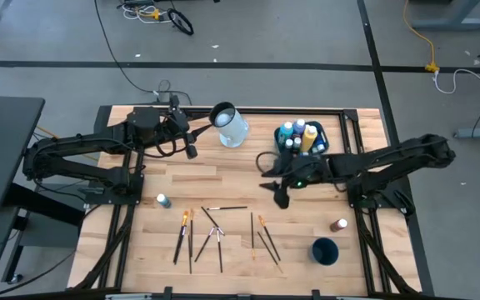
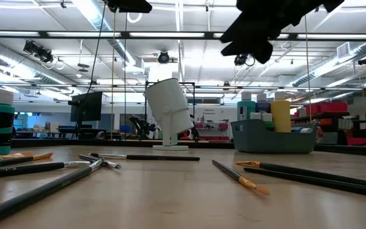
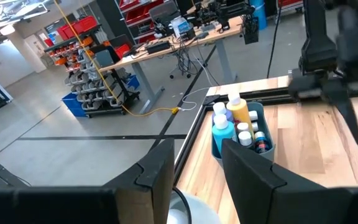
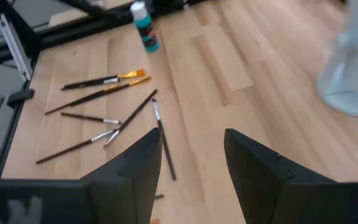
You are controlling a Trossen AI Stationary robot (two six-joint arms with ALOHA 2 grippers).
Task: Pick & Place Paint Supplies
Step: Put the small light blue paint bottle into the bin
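Note:
Several thin paintbrushes (image 1: pixel 222 229) lie loose on the near middle of the wooden table, also seen in the right wrist view (image 4: pixel 104 112). A teal bottle (image 1: pixel 163 200) stands at the left and a brown bottle (image 1: pixel 338 224) at the right. Several more bottles stand in the teal tub (image 1: pixel 302 140) at the far right. My right gripper (image 1: pixel 280 197) hangs open above the table between tub and brushes, slanting down toward the brushes, with nothing between its fingers (image 4: pixel 191 162). My left gripper (image 1: pixel 197 139) waits open at the far left, beside the white jug (image 1: pixel 232 127).
A dark blue cup (image 1: pixel 325 250) stands near the front right corner. The white jug (image 2: pixel 169 114) rests on its base at the far middle, its body leaning. A black frame (image 1: pixel 365 167) runs round the table. Bare wood lies between jug and brushes.

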